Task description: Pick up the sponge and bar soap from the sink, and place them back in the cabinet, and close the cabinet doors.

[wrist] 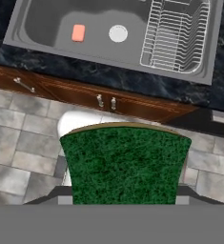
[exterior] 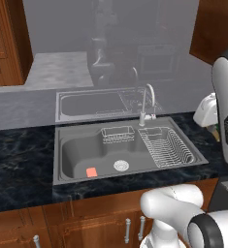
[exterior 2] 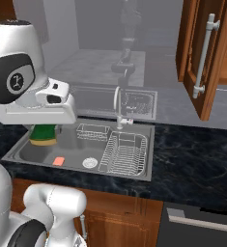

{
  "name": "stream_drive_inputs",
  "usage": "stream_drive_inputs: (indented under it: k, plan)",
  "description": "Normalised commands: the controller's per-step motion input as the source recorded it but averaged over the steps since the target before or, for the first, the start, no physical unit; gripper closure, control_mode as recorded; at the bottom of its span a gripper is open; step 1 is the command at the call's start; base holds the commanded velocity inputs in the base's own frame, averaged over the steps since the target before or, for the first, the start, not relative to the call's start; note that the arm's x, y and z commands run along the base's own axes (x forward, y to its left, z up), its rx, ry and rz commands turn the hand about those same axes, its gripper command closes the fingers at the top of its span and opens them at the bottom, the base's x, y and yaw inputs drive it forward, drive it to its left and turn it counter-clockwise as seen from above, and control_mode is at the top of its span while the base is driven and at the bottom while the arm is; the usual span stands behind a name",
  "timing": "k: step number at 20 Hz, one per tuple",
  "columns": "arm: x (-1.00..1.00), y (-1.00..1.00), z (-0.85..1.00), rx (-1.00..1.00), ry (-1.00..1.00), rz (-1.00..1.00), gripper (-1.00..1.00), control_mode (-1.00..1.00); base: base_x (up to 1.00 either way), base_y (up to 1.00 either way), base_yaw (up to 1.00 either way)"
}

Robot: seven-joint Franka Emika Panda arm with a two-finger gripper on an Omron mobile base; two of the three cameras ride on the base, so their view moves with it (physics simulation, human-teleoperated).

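The sponge (wrist: 125, 164) sits clamped in my tool (exterior 2: 43, 137), a dark green mottled block with a thin yellowish edge along its top as the hand view shows it. In the right base view the sponge (exterior 2: 43, 135) hangs just below my white hand, raised above the left end of the sink (exterior 2: 134, 176); only its green face and a yellow rim at the bottom show there. My tool's fingertips show at both sides of the block, gripping it.

The bar soap (exterior: 91, 172) lies flat on the basin floor (salmon-pink, rounded corners), near the front left, with the round white drain (exterior: 121, 165) a little to its right. Beside the basin a wire rack (exterior: 165, 147) fills the drainer side, and the faucet (exterior: 148, 104) rises behind it.

Around the sink runs the dark marbled table (exterior: 18, 160). Up at the right, a cabinet door (exterior 2: 202, 53) stands open, its long silver handle (exterior 2: 204, 55) vertical.
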Motion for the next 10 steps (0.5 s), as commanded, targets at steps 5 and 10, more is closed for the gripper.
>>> stream_drive_inputs:
  k: [5, 10]
  plan:
    - [0.00, 0.00, -0.06, 0.00, -0.08, 0.00, 1.00, -1.00, 0.00, 0.00, 0.00]
    - [0.00, 0.00, 0.00, 0.00, -0.02, 0.00, 1.00, 1.00, 0.00, 0.00, 0.00]
